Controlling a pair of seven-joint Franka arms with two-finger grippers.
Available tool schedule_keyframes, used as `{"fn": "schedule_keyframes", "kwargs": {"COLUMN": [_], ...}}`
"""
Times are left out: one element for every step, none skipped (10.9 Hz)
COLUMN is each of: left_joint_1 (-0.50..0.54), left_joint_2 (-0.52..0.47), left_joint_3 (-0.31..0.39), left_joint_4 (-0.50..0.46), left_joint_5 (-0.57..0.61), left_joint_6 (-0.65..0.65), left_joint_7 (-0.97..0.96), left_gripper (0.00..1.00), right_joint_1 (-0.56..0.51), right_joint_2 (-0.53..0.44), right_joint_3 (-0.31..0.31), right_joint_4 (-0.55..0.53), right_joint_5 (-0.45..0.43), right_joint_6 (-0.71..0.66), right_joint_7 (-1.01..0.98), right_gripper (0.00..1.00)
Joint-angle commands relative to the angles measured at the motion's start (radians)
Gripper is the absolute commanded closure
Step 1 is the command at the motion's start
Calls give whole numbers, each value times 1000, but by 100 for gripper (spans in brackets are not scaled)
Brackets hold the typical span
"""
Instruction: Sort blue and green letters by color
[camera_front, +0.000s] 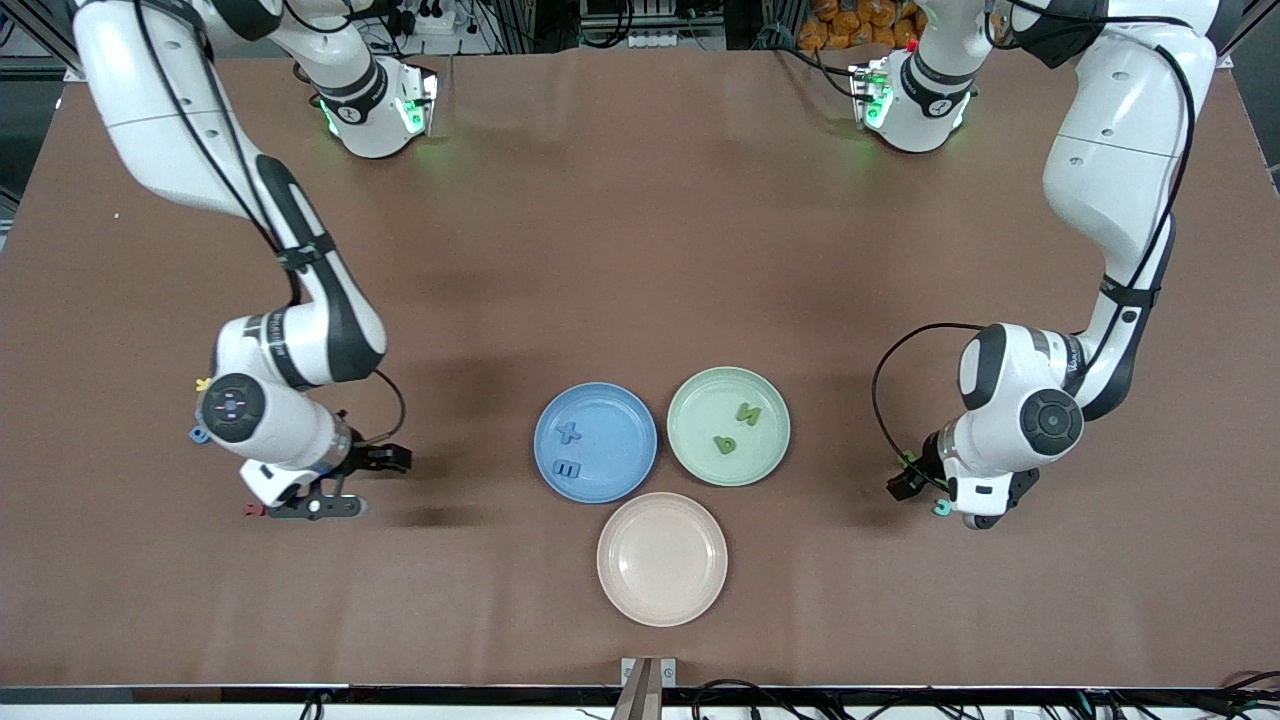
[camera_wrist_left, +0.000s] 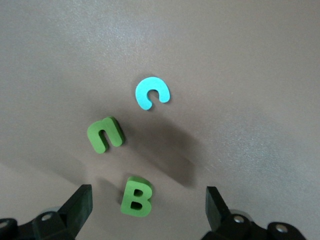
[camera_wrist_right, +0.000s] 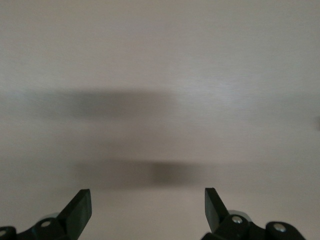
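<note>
- Fingers of the left gripper (camera_wrist_left: 147, 210) spread wide over a green B (camera_wrist_left: 136, 197), a green n-shaped letter (camera_wrist_left: 105, 134) and a light blue C (camera_wrist_left: 152, 93) on the table (camera_front: 640, 220).
- Right gripper (camera_wrist_right: 147, 212) hangs open over bare table.
- Blue plate (camera_front: 595, 442) holds two blue letters (camera_front: 569, 433); green plate (camera_front: 728, 425) holds two green letters (camera_front: 748, 414). Pink plate (camera_front: 662, 558) is empty.
- Sorting looks roughly half done.

Evenly lit from overhead, sharp up front, softer at the wrists.

Bright and flat across the brown table (camera_front: 640, 250), with faint pale sheen streaks near the bases and green indicator glow spilling beside them. Soft dark shadows under both arms and beside the plates. Crisp focus throughout the front view. In the left wrist view, a washed-out glare patch on the surface, smeared shadows trailing from the green B (camera_wrist_left: 136, 197) and its neighbours. In the right wrist view, hazy and low in contrast, two blurred shadow bands, fingertips (camera_wrist_right: 80, 210) dark and slightly soft.
</note>
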Motion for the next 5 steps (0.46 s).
{"fn": "schedule_keyframes", "kwargs": {"left_joint_1": [-5, -7, -7, -11, -16], "left_joint_2": [1, 1, 1, 1, 1], "left_joint_3": [1, 1, 1, 1, 1], "left_joint_4": [-41, -43, -44, -50, -51], "left_joint_5": [11, 11, 12, 17, 17], "left_joint_6": [71, 76, 76, 76, 76], "left_joint_7": [-46, -50, -51, -51, -51], "left_gripper": [0, 0, 0, 0, 0], "right_joint_1": [-99, -161, -221, -261, -281], "right_joint_2": [-59, -59, -60, -72, -92], "right_joint_3": [13, 12, 12, 12, 9], "right_joint_4": [-70, -84, -87, -99, -128], "right_joint_5": [-2, -2, -2, -2, -5], "right_joint_6": [-3, -3, -5, -20, -22], "right_joint_7": [-210, -317, -424, -489, -520], "right_gripper": [0, 0, 0, 0, 0]}}
